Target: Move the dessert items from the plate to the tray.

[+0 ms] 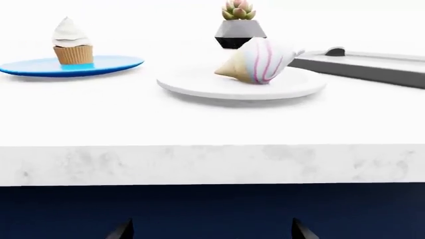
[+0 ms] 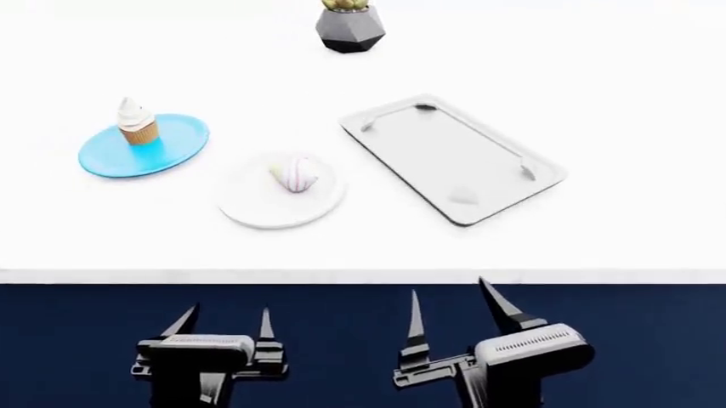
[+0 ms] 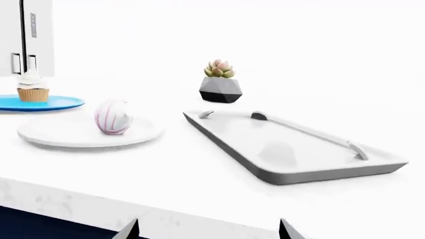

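Below the front edge of the white counter (image 2: pixel 363 246), the left gripper (image 2: pixel 224 325) and the right gripper (image 2: pixel 454 308) both hang wide open, holding nothing and touching nothing. The cone sweet (image 2: pixel 296 173) lies on its side on the white plate (image 2: pixel 255 212). The cupcake (image 2: pixel 138 121) stands on a blue plate (image 2: pixel 108 161). The tray (image 2: pixel 454 157) sits just beside the white plate, with bare counter along the front edge.

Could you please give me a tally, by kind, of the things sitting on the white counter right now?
Plates: 2, a blue plate and a white plate
Sweets: 2, a cupcake and a striped cone sweet
Trays: 1, the grey tray
Potted plants: 1, the succulent
Total: 6
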